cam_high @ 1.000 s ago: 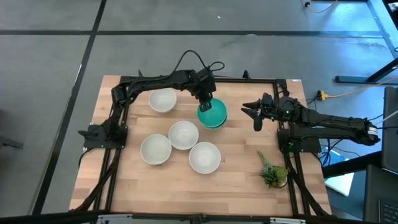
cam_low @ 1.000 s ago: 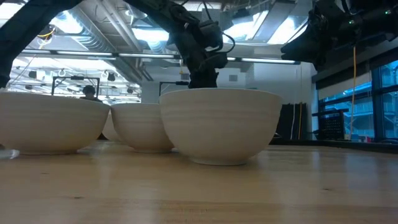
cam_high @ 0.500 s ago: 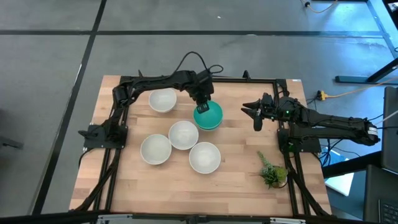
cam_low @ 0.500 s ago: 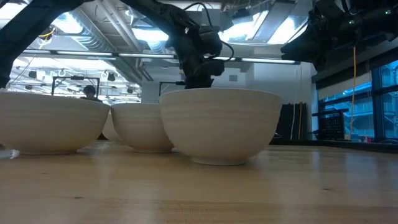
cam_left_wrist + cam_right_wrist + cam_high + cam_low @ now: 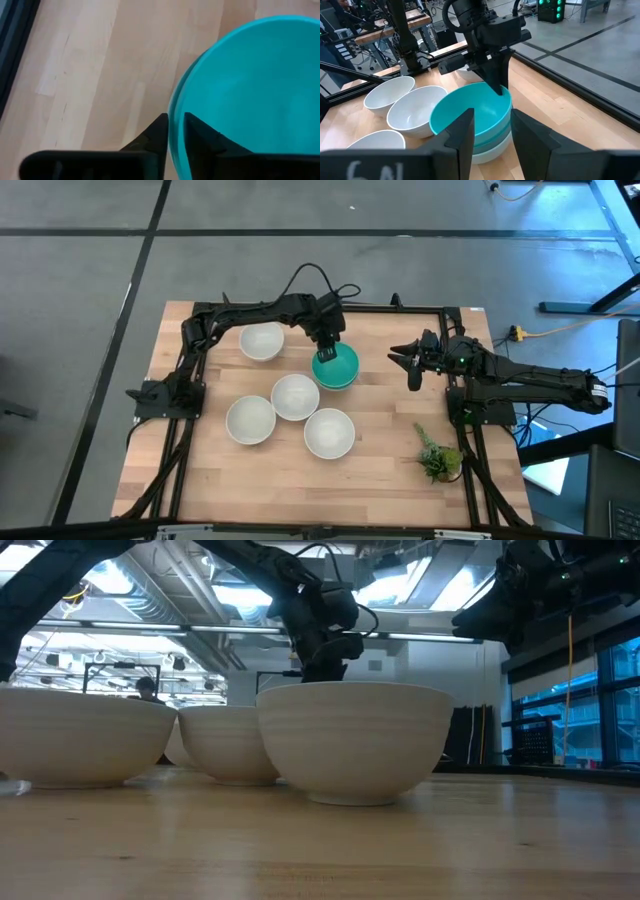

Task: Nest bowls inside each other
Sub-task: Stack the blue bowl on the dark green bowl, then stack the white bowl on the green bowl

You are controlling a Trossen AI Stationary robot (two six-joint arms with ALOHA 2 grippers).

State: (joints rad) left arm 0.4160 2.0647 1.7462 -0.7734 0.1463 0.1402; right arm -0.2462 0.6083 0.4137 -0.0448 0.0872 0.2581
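Observation:
The bright turquoise bowl [image 5: 337, 367] tops a stack near the table's far middle. In the right wrist view the turquoise bowl [image 5: 470, 117] sits in a second bowl over a pale one [image 5: 492, 147]. My left gripper [image 5: 325, 350] is opening at its rim. Of the white bowls, one [image 5: 261, 341] stands at the far left and three [image 5: 295, 396] [image 5: 250, 419] [image 5: 329, 432] cluster mid-table. My right gripper [image 5: 408, 365] hovers open to the right of the stack, touching nothing. In the low view the nearest white bowl [image 5: 355, 740] hides the stack. My left gripper is letting go of the turquoise bowl's rim [image 5: 175, 117] on the side facing the table's far left. One finger [image 5: 200, 137] is inside the bowl and one finger [image 5: 159, 134] outside, coming from above and pointing down. The bowl rests upright in the stack beneath it.
A small green plant sprig [image 5: 438, 458] lies near the right edge, by the right arm's base. Black frame rails run along the left, far and right sides of the wooden table [image 5: 390, 480]. Bare wood lies along the near edge.
My left gripper moved down and slightly toward the near edge, lowering the turquoise bowl into the stack. It has begun to let go of the rim and has otherwise been still for the last half second. The right arm has not moved.

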